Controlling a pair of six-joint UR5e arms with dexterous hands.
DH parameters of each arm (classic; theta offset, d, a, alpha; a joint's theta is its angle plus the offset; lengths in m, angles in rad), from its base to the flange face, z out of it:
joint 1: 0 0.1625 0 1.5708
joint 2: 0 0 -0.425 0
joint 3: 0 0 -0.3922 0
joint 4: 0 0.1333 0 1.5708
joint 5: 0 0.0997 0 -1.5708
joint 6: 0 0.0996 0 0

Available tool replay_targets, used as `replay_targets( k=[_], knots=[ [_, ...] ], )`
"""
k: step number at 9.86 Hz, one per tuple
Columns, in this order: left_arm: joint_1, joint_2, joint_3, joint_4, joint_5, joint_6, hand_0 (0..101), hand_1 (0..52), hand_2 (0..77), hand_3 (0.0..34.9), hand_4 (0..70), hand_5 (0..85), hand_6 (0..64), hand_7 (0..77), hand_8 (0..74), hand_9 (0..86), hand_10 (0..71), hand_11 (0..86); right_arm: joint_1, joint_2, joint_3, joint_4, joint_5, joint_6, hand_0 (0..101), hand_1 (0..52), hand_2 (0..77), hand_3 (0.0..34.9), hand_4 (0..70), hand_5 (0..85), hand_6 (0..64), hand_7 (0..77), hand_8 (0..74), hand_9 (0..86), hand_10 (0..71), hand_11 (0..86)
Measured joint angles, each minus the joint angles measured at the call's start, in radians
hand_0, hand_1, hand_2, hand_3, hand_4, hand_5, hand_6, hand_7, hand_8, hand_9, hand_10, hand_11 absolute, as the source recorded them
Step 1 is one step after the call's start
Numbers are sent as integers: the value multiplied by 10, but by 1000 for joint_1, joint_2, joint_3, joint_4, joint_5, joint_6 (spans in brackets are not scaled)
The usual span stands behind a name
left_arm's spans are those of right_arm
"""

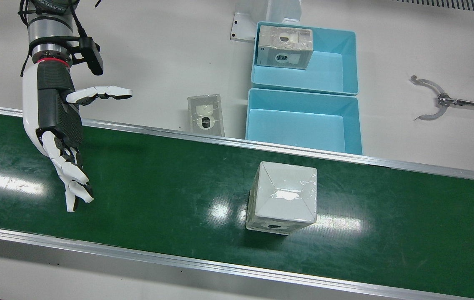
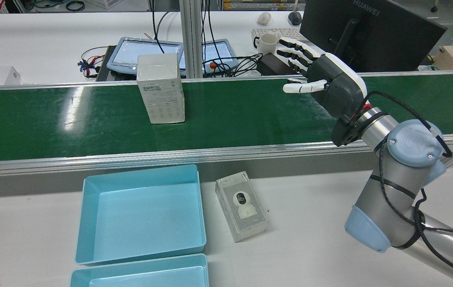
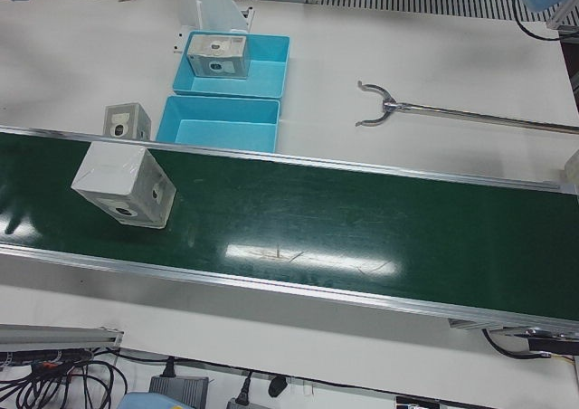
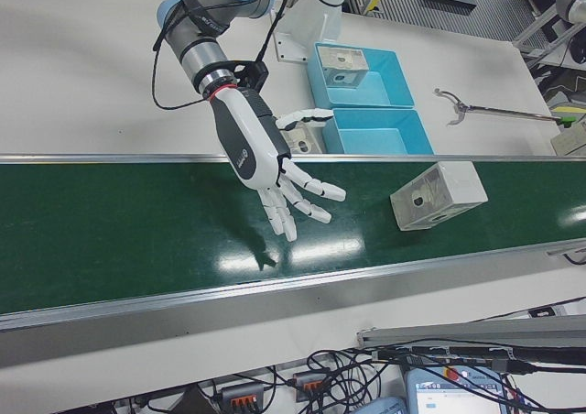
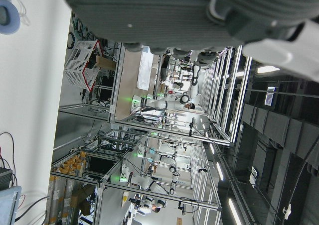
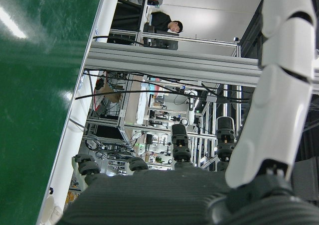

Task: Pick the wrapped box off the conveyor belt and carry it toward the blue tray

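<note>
The wrapped box (image 1: 282, 198) is white and film-covered, standing on the green conveyor belt (image 1: 157, 187); it also shows in the rear view (image 2: 160, 89) and the right-front view (image 4: 438, 194). My right hand (image 1: 59, 125) is open and empty, fingers spread, hovering over the belt well to the view's left of the box, apart from it (image 2: 326, 83). An empty blue tray (image 1: 295, 129) sits on the table just behind the belt, near the box. Only the underside of my left hand (image 5: 174, 16) shows, in its own view, with its thumb and parts of its fingers.
A second blue tray (image 1: 332, 71) behind the first holds a clear-wrapped camera box (image 1: 285, 46). Another clear camera box (image 1: 206, 114) lies on the table beside the trays. A metal grabber tool (image 1: 432, 100) lies to the view's right. Aluminium rails edge the belt.
</note>
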Motion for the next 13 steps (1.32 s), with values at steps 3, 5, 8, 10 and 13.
replay_targets(
  k=[3, 5, 8, 10, 13],
  knots=[
    [0, 0, 0, 0, 0, 0, 0, 0, 5, 0, 0, 5, 0, 5, 5, 0, 0, 0, -1, 0, -6, 0, 0, 0, 423, 104, 153, 301, 131, 153, 0, 164, 0, 22, 38, 65],
    [0, 0, 0, 0, 0, 0, 0, 0, 11, 0, 0, 5, 0, 5, 5, 5, 5, 0, -1, 0, -12, 0, 0, 0, 424, 104, 153, 302, 131, 164, 0, 164, 0, 22, 38, 65],
    [0, 0, 0, 0, 0, 0, 0, 0, 11, 0, 0, 5, 0, 5, 5, 0, 0, 0, -8, 7, -34, 0, 0, -1, 422, 104, 153, 303, 136, 164, 0, 164, 0, 22, 38, 65],
    [0, 0, 0, 0, 0, 0, 0, 0, 11, 0, 0, 5, 0, 5, 5, 0, 0, 0, -10, 35, -68, 0, 1, -1, 422, 104, 153, 303, 136, 164, 0, 164, 0, 22, 38, 65],
    [0, 0, 0, 0, 0, 0, 0, 0, 11, 0, 0, 5, 0, 5, 5, 0, 0, 0, -13, 96, -130, 1, 1, -2, 423, 98, 153, 301, 147, 158, 0, 169, 0, 22, 49, 65]
  ],
)
